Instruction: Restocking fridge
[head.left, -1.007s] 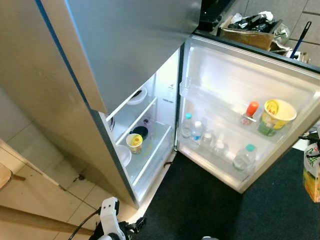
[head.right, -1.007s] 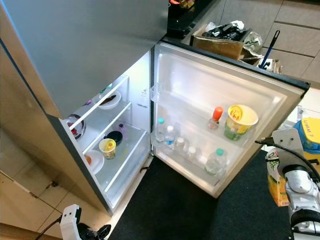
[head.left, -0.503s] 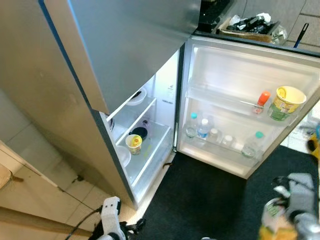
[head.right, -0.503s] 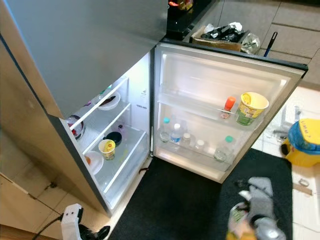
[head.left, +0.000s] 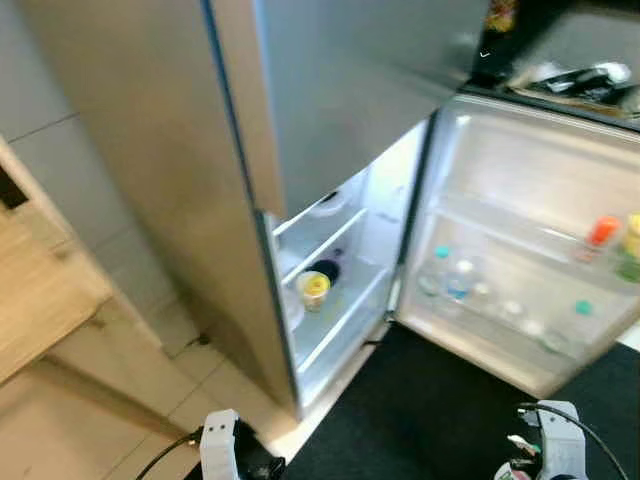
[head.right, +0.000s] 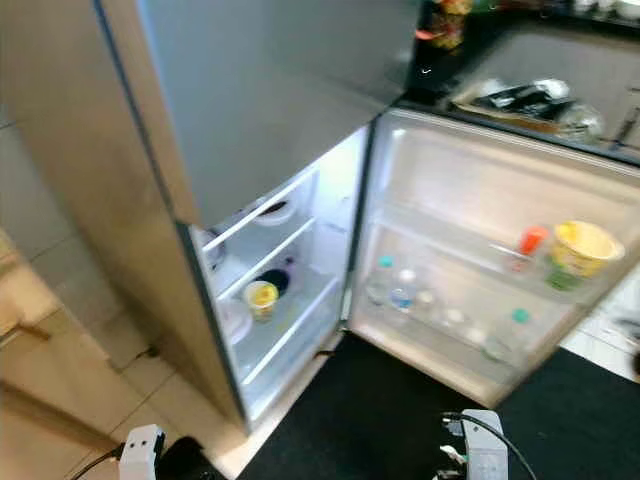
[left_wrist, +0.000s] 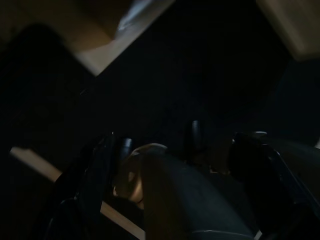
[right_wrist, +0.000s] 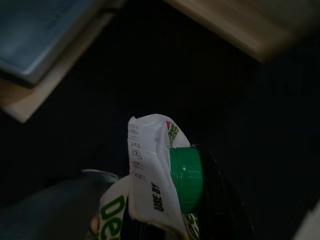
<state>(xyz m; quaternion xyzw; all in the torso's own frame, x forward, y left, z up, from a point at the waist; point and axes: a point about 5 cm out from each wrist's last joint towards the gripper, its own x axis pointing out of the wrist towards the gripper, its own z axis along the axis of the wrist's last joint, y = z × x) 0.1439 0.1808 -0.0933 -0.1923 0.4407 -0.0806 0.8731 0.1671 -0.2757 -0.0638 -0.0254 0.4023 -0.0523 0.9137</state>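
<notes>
The right tool (right_wrist: 200, 210) grips a green-capped juice carton (right_wrist: 150, 170) low over the black mat (head.left: 440, 400). Lift it upright toward the open fridge door's (head.right: 480, 200) lower rack, clear of the bottles (head.right: 400, 290). Left tool's state: empty.

Two white, boxy wrist housings, the left wrist (head.left: 219, 447) and the right wrist (head.left: 558, 446), each trail a thin black cable, above dark, blurred gripper parts.

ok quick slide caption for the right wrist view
Right gripper holding a drink carton with a green cap above the dark mat.
</notes>
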